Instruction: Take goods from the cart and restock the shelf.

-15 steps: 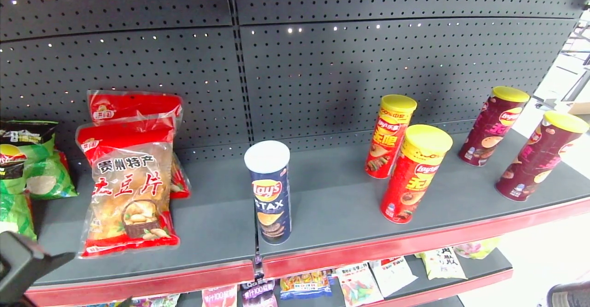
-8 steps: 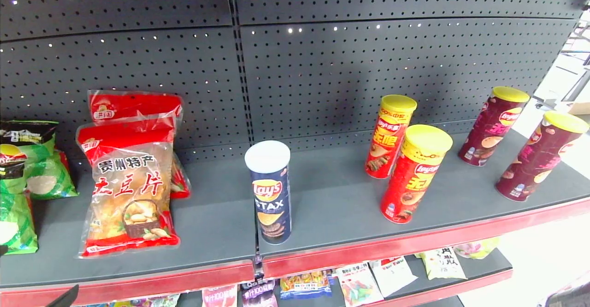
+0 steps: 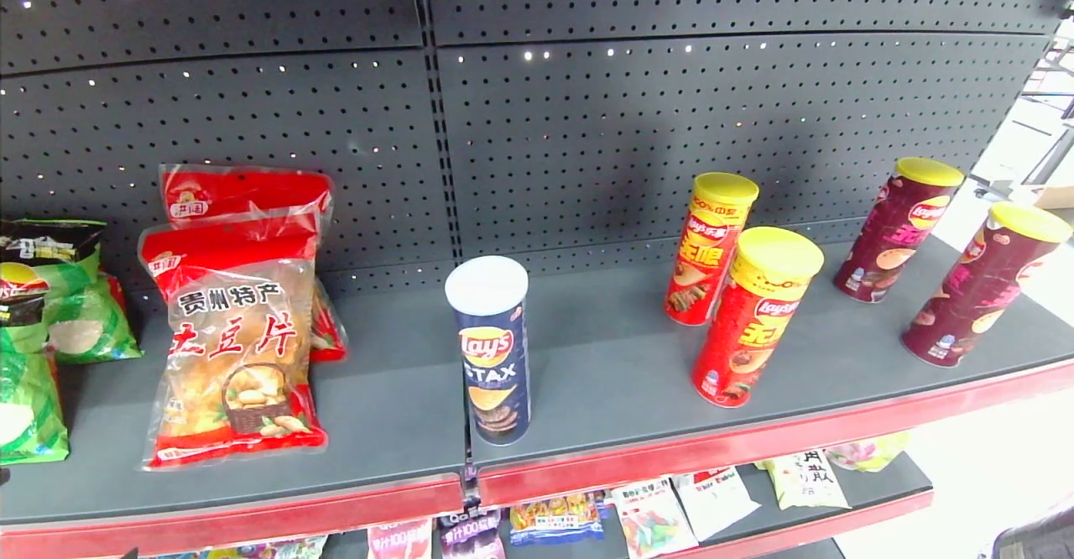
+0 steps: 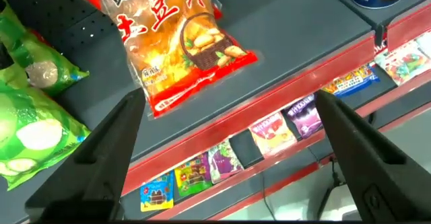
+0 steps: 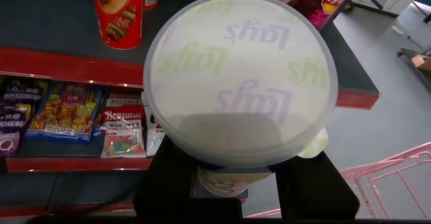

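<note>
**While the right arm carries a can, a bare place waits beside the dark blue can**

When I look through the head view, I count five standing cans on the shelf [image 3: 604, 374]. There is one dark blue can [image 3: 491, 349], two red cans [image 3: 755, 316] to its right, and two maroon cans [image 3: 902, 227] further right. To the left of the dark blue can lean two red bags [image 3: 235, 349]. Beyond them are green bags [image 3: 25, 408], whose number I cannot tell. Between the dark blue can and the red cans the board is bare.

In the left wrist view, the left gripper [image 4: 230, 99] is spread and holds nothing. It hangs over the shelf front, left of the dark blue can.

In the right wrist view, the right gripper [image 5: 246, 183] pinches one held can [image 5: 239, 83]. Its lid faces the camera, so its long axis seems upright. It is in front of the shelf edge, right of the dark blue can, near the pink cart [image 5: 397, 177]. I judge that the bare place lies forward and left of this gripper, and that the right arm is the nearer one.
</note>
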